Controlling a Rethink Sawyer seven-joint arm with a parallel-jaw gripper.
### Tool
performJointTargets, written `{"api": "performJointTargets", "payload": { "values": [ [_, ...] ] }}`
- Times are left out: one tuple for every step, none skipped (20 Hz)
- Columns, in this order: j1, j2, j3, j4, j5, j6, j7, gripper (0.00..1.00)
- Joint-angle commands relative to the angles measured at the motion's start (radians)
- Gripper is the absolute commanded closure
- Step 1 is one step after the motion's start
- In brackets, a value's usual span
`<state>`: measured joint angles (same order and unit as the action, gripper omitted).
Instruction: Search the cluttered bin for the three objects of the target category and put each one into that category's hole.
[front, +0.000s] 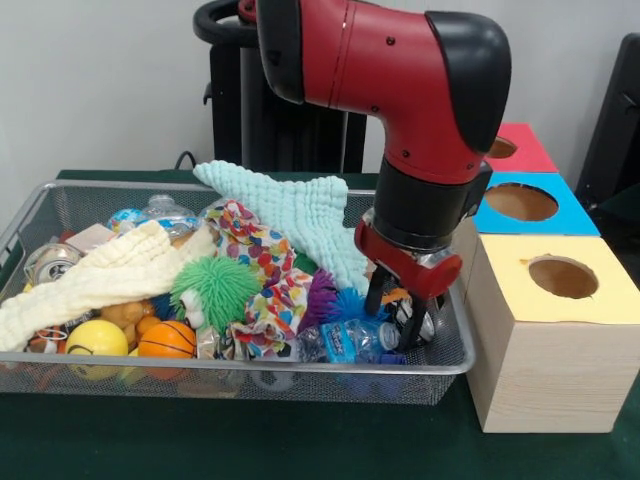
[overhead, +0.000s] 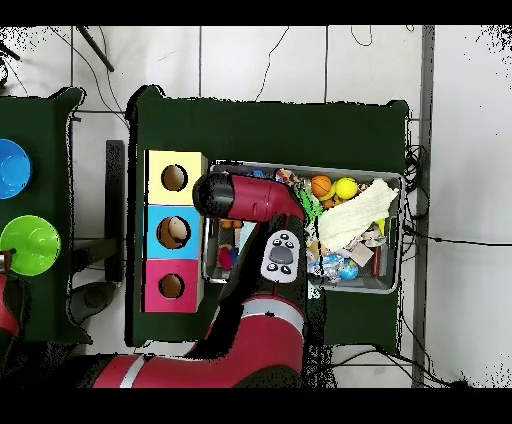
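Note:
A wire mesh bin (front: 200, 371) holds a pile of mixed items. My gripper (front: 401, 312) is lowered into the bin's right end, right at a small black, white and orange toy (front: 400, 298). A clear plastic bottle with a blue label (front: 350, 340) lies just left of the gripper. Purple (front: 320, 300) and blue (front: 352, 303) spiky toys sit behind the bottle. In the overhead view my red arm (overhead: 255, 197) covers the gripper and the bin's (overhead: 396, 230) box-side end.
The pile includes a mint cloth (front: 290, 215), cream cloth (front: 100, 275), patterned cloth (front: 262, 270), green spiky ball (front: 215, 287), basketball (front: 167, 340), yellow ball (front: 95, 340) and can (front: 50, 263). Beside the bin stand yellow (front: 610, 300), blue (front: 575, 215) and red (front: 530, 150) boxes with holes.

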<state>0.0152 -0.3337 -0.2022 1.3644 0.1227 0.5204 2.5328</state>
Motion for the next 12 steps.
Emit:
{"api": "performJointTargets", "payload": {
  "values": [
    [0.018,0.015,0.064,0.128,0.043,-0.042,0.168,0.0],
    [0.02,0.019,0.063,0.131,0.043,-0.055,0.17,0.0],
    [0.022,0.021,0.065,0.137,0.044,-0.066,0.173,0.0],
    [0.024,0.021,0.063,0.139,0.045,-0.066,0.175,0.0],
    [0.029,0.017,0.06,0.142,0.049,-0.059,0.177,0.0],
    [0.029,0.009,0.059,0.148,0.051,-0.051,0.176,0.0],
    [0.034,-0.002,0.057,0.157,0.056,-0.043,0.177,0.0],
    [0.038,-0.018,0.055,0.166,0.06,-0.023,0.176,0.0],
    [0.042,-0.035,0.052,0.176,0.065,-0.003,0.175,0.0],
    [0.046,-0.061,0.05,0.189,0.07,0.029,0.173,0.0],
    [0.05,-0.088,0.048,0.203,0.074,0.061,0.171,0.0],
    [0.057,-0.115,0.043,0.214,0.079,0.098,0.171,0.0]
  ]
}}
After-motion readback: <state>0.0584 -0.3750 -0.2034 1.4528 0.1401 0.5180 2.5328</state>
